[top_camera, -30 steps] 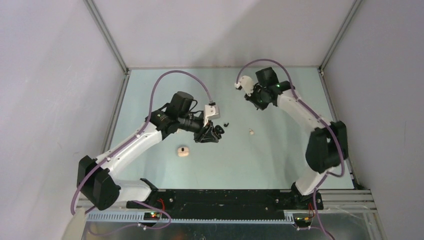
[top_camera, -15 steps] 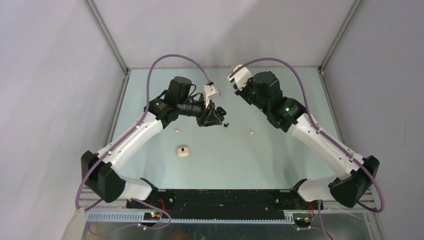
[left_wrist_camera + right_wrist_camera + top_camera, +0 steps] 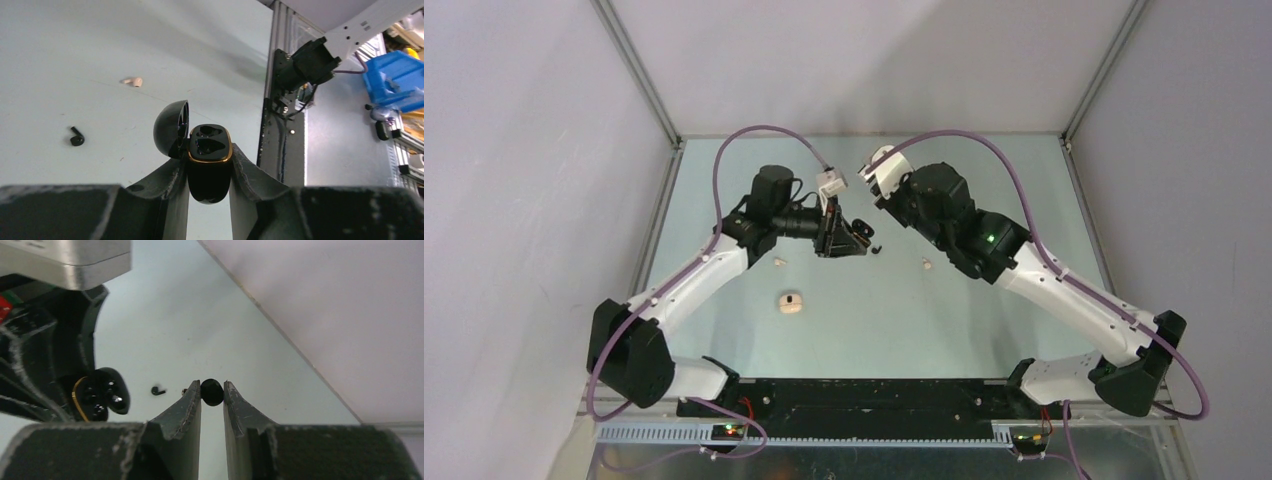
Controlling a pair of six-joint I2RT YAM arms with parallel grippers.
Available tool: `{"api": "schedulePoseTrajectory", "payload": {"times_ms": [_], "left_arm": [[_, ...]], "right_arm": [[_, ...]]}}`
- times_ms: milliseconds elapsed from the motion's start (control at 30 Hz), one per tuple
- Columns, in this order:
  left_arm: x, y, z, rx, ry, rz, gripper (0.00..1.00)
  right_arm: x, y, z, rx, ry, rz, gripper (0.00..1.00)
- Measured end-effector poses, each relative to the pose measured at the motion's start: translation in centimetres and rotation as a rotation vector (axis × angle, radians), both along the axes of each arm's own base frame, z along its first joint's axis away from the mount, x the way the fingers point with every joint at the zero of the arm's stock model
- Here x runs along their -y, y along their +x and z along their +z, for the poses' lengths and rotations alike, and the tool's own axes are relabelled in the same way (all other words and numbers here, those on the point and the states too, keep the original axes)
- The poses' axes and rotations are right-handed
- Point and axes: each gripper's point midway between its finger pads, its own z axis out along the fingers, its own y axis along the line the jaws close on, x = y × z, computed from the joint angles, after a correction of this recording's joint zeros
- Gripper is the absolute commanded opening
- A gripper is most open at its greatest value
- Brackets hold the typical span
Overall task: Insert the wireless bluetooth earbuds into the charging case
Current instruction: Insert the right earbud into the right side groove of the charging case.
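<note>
A black charging case with a gold rim is pinched between the fingers of my left gripper. Its lid stands open to the left and both sockets look empty. The same case appears at the left in the right wrist view. My right gripper is shut on a small black earbud at its fingertips, close to the case. A second black earbud lies on the table between the arms. Two cream-white earbuds lie on the table.
A beige pebble-shaped case with a dark spot lies closed on the table nearer the bases. Grey walls and a metal frame enclose the green table. The right arm reaches across the middle.
The right arm has risen and moved left, carrying the black earbud. The left gripper has moved back with the case, uncovering a cream-white earbud.
</note>
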Motion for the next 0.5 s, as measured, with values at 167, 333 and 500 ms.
{"api": "schedulePoseTrajectory", "payload": {"times_ms": [167, 333, 500], "left_arm": [[0.1, -1.2, 0.5, 0.003, -0.088, -0.036, 0.00], [0.0, -1.7, 1.7, 0.080, -0.142, -0.058, 0.00], [-0.4, -1.4, 3.0, 0.201, -0.151, -0.043, 0.00]], "right_arm": [[-1.3, -1.8, -0.1, -0.016, 0.002, 0.062, 0.20], [-1.2, -3.2, -0.1, -0.028, -0.022, 0.117, 0.20], [-0.7, -4.4, 0.0, -0.030, -0.063, 0.177, 0.21]]}}
